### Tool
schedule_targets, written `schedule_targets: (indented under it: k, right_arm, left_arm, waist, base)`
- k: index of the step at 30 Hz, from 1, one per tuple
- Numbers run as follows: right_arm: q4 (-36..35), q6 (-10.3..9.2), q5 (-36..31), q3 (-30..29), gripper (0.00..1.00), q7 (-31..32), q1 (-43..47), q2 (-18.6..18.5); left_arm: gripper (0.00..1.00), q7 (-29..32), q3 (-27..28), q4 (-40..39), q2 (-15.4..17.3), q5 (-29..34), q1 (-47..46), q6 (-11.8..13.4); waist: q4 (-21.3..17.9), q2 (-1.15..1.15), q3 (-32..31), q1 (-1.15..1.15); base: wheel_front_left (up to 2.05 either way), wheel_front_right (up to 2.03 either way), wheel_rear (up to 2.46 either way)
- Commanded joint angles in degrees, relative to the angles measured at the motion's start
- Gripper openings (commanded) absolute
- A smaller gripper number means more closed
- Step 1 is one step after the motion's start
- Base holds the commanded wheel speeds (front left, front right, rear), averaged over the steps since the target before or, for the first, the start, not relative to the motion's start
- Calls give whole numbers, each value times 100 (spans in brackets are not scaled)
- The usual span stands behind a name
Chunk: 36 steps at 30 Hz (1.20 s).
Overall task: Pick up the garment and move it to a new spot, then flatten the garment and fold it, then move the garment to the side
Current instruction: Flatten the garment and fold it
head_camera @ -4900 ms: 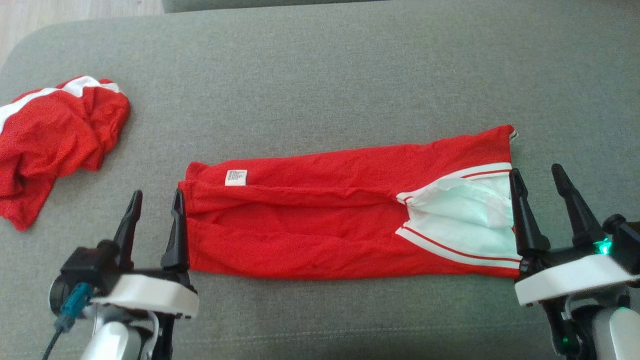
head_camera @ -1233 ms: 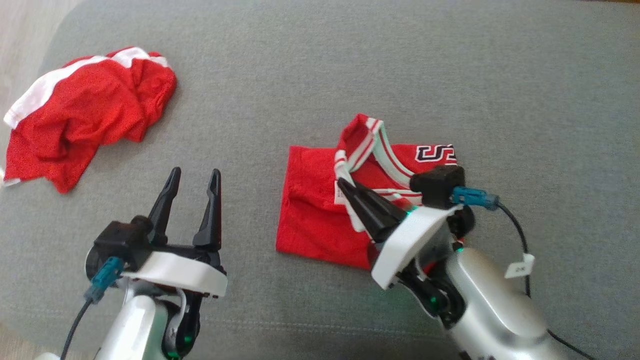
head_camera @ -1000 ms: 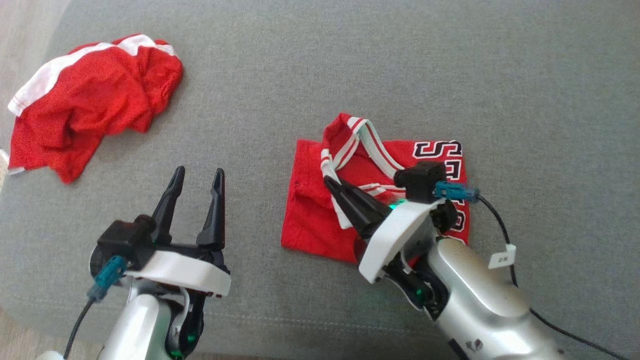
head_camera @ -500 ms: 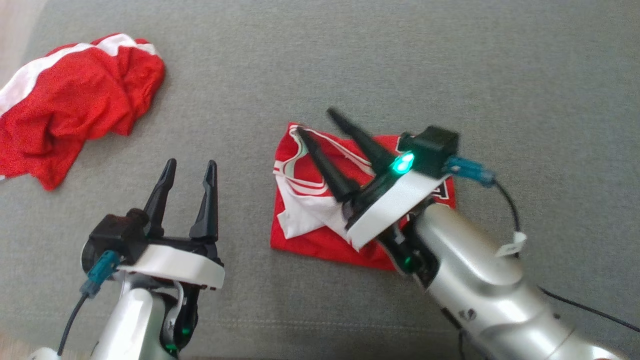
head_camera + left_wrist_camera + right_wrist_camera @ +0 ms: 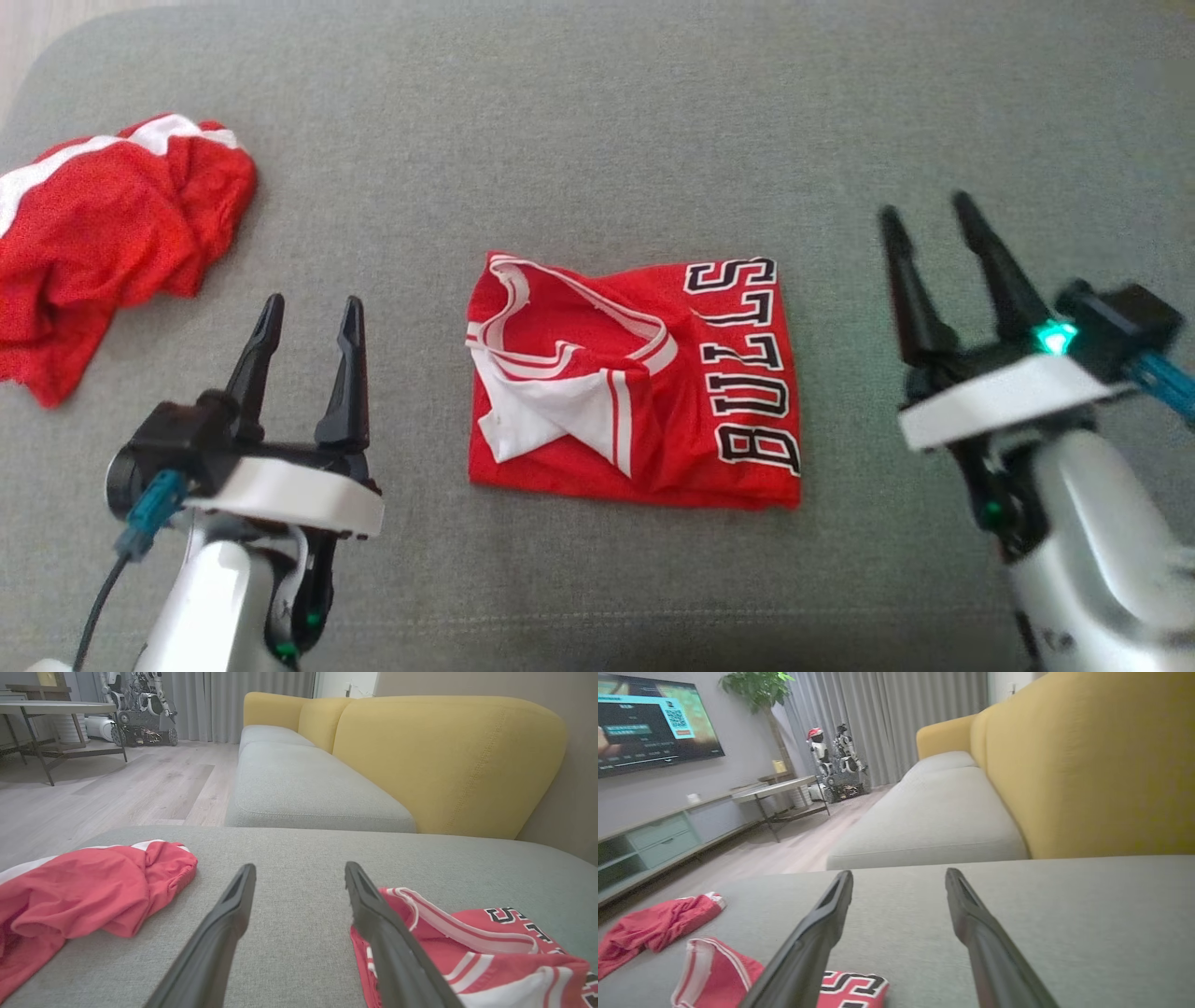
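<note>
item: red sleeveless jersey with white trim and black-and-white lettering.

location: middle of the grey upholstered seat cushion, between the two tools and touching neither.

change noted: a second ago the right tool was over the collar end of the jersey, fingers apart. we now record it with fingers spread, drawn back to the right of the jersey and empty. the left tool sits as before, fingers apart, just left of the jersey and holding nothing.

meaning for the task: we judge the fold laid down and released. what remains is the move to the side.

condition: a compact, roughly square packet. the collar and white lining are turned up on the left half, and the word "bulls" runs along the right edge. the upper layer is rumpled and its edges do not fully line up.

also present: a crumpled red garment with a white band, well apart at far left.
</note>
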Motion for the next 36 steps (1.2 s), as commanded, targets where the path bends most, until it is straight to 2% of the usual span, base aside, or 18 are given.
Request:
schedule_targets:
  k: [1,7,15,36]
  right_arm:
    - [-390,-4,-160,-107,100,94,99,-32]
    - [-1190,-4,-647,-742,100,569,881,-4]
    - [-1878,-4,-886,-1130,100,976,1485,172]
    - [-2048,-4,-926,-1198,100,1172,1610,268]
  left_arm:
    - [100,0,230,-220,161,39,-33,39]
    - [100,59,229,-286,261,59,66,76]
    - [100,134,194,-353,332,56,211,114]
    - [100,161,127,-391,382,-30,283,169]
  waist:
    - [-33,0,-33,0]
    - [-96,0,-136,0]
    - [-134,0,-254,0]
    - [-116,0,-265,0]
  base:
    - [0,0,0]
    - [0,0,0]
    - [0,0,0]
    - [0,0,0]
